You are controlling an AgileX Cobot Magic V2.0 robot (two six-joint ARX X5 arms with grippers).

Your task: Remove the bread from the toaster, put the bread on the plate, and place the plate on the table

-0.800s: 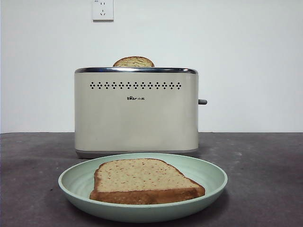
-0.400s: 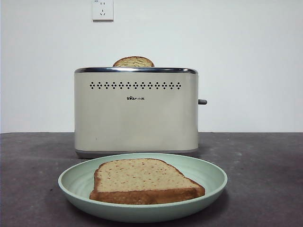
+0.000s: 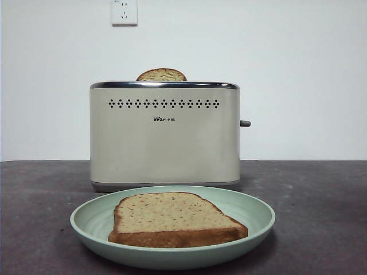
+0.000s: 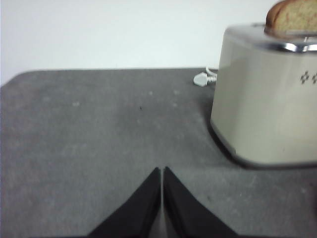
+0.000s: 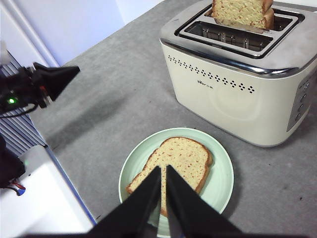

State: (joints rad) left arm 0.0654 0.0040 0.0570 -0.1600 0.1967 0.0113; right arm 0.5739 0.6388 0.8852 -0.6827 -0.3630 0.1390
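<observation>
The bread point(image 3: 172, 216) lies flat on the mint-green plate point(image 3: 255, 209), which rests on the table point(image 3: 321, 195) in front of the cream toaster point(image 3: 165, 143). A second slice point(image 3: 161, 75) stands in the toaster's far slot. In the right wrist view my right gripper point(image 5: 163, 171) is shut and empty, high above the bread point(image 5: 181, 158) and plate point(image 5: 224, 173). My left gripper point(image 4: 162, 171) is shut and empty over bare table, beside the toaster point(image 4: 267, 114). It shows as a dark tip point(image 5: 54, 79) in the right wrist view. Neither gripper shows in the front view.
The toaster's lever point(image 3: 245, 123) sticks out on its right side. A white plug point(image 4: 202, 78) lies on the table behind the toaster. A wall socket point(image 3: 124, 11) is above. White equipment point(image 5: 44, 198) stands past the table's edge.
</observation>
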